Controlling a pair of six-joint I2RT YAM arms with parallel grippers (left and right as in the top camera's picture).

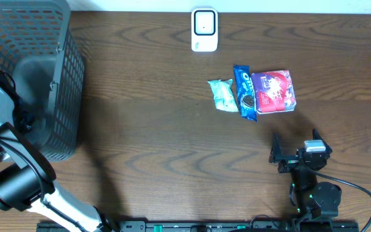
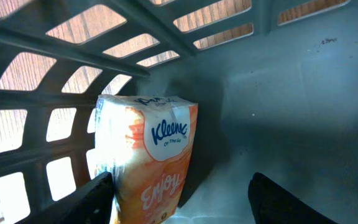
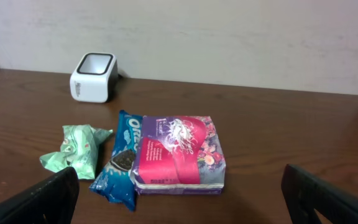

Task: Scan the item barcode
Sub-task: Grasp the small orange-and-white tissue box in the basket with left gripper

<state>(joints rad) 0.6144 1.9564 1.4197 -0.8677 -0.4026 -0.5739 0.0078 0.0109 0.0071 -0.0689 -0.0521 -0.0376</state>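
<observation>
Kleenex pack [image 2: 148,162], one, stands upright against the basket [image 2: 303,93] wall between the left gripper's [image 2: 180,190] spread fingers, beside one finger and unpinched; its bottom is cut off. The right gripper [image 3: 180,186] gapes wide, facing three packets [image 3: 178,152] side by side. One scanner [image 1: 204,29] sits near the table's [image 1: 153,148] far edge.

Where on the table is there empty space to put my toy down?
The wide bare table between the basket and the green packet is free. So is the strip between the scanner and the packs. It's crowded where green packet, Oreo pack and pink pack bunch together.
</observation>
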